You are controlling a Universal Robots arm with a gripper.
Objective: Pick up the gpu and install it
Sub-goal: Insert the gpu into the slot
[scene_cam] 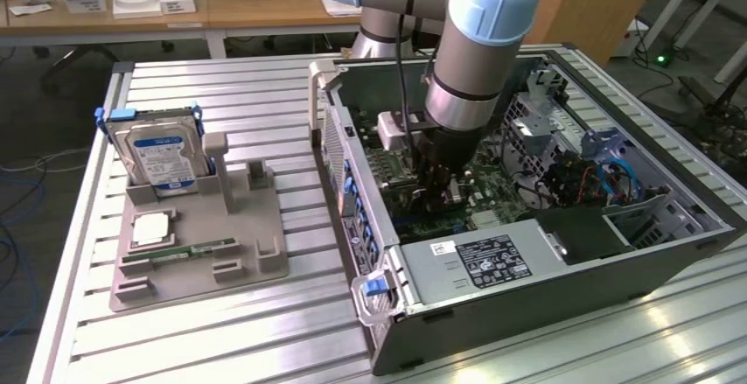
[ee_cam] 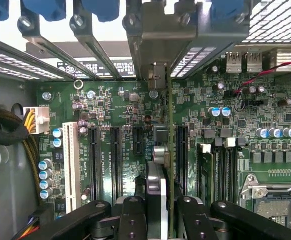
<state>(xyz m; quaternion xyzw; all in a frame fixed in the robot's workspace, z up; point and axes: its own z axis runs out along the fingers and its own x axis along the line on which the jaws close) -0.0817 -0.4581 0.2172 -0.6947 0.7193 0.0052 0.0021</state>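
Observation:
I see the gpu [ee_cam: 158, 155] edge-on in the wrist view, standing upright over the green motherboard [ee_cam: 110, 100]. Its silver bracket [ee_cam: 160, 40] reaches the case's rear slot openings. My gripper [ee_cam: 163, 212] is shut on the card's upper edge, one black finger [ee_cam: 133, 220] on each side. The card's lower edge lines up with the long black expansion slots [ee_cam: 115, 160]; I cannot tell whether it touches one. In the exterior view my gripper [scene_cam: 442, 187] is deep inside the open computer case [scene_cam: 653, 253], above the motherboard.
A grey parts holder [scene_cam: 198, 226] in the exterior view's left carries a silver hard drive [scene_cam: 164, 157] and a green memory stick [scene_cam: 192, 250]. The power supply [scene_cam: 491, 261] fills the case's near corner. Cables [scene_cam: 596, 178] and a drive cage crowd the exterior view's right side.

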